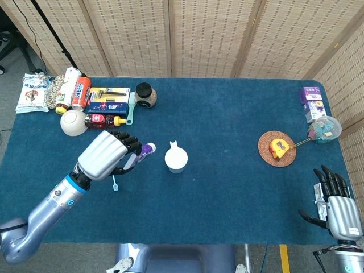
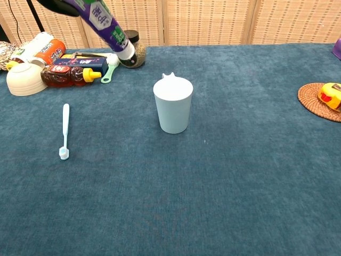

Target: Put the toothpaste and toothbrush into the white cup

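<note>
At three o'clock from my left hand [image 1: 105, 153], gripping the toothpaste [image 1: 143, 152] cap-first, the white cup [image 1: 176, 159] is standing near.

Left hand [image 1: 105, 154]: silver-grey smooth shell on the back, black fingers [image 1: 132, 141]. Blue ring at wrist, then silver-grey tubular forearm w/ rounded joint housings. Right hand [image 1: 336, 206]: same build, silver-grey ribbed back plate, black fingers, black thumb, small white label on the side. Base at bottom: blue-grey housing w/ white parts.
</note>
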Action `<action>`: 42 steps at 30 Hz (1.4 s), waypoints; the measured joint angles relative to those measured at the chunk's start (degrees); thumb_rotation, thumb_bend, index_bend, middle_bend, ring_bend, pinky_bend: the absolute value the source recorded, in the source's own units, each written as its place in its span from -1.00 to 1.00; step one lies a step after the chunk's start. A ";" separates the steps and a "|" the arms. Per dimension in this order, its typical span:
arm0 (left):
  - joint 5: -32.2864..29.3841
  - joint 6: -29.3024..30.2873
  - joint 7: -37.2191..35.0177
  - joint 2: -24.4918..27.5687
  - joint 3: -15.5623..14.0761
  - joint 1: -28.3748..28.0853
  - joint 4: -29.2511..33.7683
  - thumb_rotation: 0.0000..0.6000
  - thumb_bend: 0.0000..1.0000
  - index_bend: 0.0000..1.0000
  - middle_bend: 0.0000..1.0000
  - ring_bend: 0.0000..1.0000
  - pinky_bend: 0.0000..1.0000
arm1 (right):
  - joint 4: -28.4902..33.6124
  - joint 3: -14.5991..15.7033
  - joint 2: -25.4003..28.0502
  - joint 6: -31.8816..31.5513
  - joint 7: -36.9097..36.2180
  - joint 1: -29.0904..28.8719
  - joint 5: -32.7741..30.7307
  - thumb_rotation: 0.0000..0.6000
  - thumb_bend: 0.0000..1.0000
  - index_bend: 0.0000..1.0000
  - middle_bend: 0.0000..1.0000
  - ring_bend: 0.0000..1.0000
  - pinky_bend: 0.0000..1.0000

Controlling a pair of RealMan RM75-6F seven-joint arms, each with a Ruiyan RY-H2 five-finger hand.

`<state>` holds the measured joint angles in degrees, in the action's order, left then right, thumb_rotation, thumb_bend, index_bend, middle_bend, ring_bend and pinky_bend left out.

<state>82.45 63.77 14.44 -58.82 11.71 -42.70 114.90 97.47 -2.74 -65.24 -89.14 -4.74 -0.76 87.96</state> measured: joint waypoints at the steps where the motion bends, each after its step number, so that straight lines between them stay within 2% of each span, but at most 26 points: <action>1: -1.70 -1.02 -0.02 -0.26 0.29 -0.41 0.26 1.00 0.64 0.51 0.12 0.07 0.31 | 0.01 -0.02 0.01 -0.01 0.02 0.02 -0.02 1.00 -1.00 -1.00 -1.00 -1.00 -0.99; 6: -7.58 -4.46 0.08 -3.07 1.38 -2.50 0.04 1.00 0.65 0.51 0.12 0.06 0.31 | -0.09 -0.16 0.09 0.09 -0.16 0.07 -0.41 1.00 -1.00 -1.00 -1.00 -1.00 -0.99; 13: -12.84 -7.21 0.03 -11.11 2.72 -6.37 -4.19 1.00 0.64 0.51 0.12 0.06 0.31 | -0.57 -0.46 0.13 0.58 -0.67 0.02 -1.15 1.00 -1.00 -1.00 -1.00 -1.00 -0.99; 26: -17.55 -8.08 3.53 -16.01 3.18 -9.30 -7.24 1.00 0.64 0.51 0.12 0.05 0.31 | -1.23 -0.71 0.06 1.17 -1.22 -0.08 -1.84 1.00 -1.00 -1.00 -1.00 -1.00 -0.98; 34: -19.77 -8.46 4.21 -19.32 2.59 -10.19 -10.98 1.00 0.63 0.48 0.11 -0.03 0.31 | -1.31 -0.60 -0.06 1.59 -1.13 -0.22 -1.74 1.00 -1.00 -1.00 -1.00 -1.00 -0.98; 42: -21.01 -9.05 3.71 -23.75 1.59 -10.82 -16.18 1.00 0.61 0.32 -0.10 -0.23 0.25 | -1.36 -0.58 -0.18 1.95 -1.03 -0.29 -1.94 1.00 -1.00 -1.00 -1.00 -1.00 -0.97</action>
<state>61.44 54.72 18.15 -82.58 13.30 -53.52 98.72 96.11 -3.32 -65.42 -87.19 -5.77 -1.04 86.02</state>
